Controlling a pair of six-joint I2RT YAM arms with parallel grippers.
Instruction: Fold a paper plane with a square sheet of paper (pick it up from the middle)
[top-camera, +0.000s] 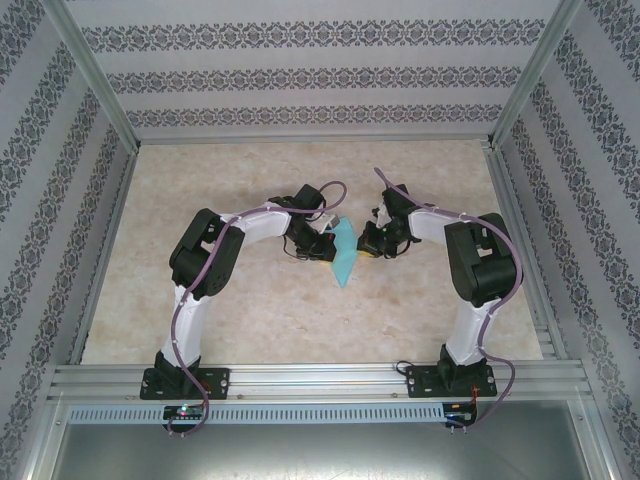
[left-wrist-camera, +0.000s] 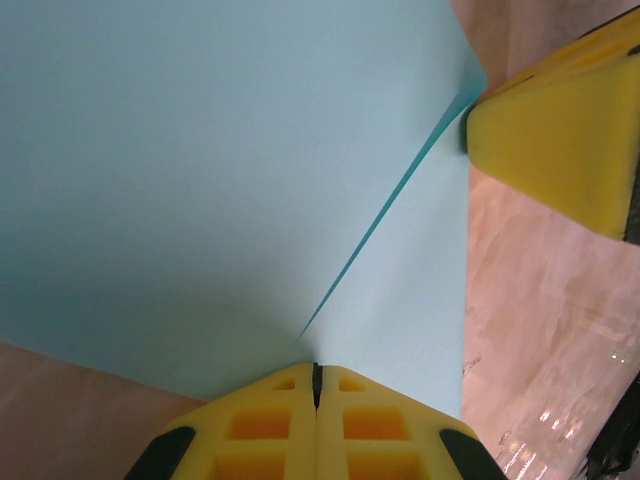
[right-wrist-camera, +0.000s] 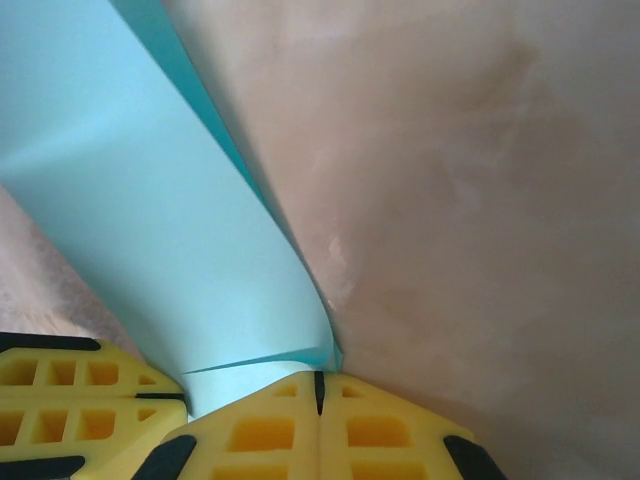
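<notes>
My left tool (left-wrist-camera: 316, 385) and right tool (right-wrist-camera: 318, 385), each pinching the square sheet of paper (top-camera: 343, 255) at the middle of the counter (top-camera: 300, 320). Light, limp and easily creased, I judge: hold it near the edges.

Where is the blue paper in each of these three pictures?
Top external: blue paper at the centre of the beige table.
Left wrist: blue paper spreads across the upper left and middle.
Right wrist: blue paper curves up the left side.
Shared landmark: the beige table, under or beside the paper in all three.
</notes>
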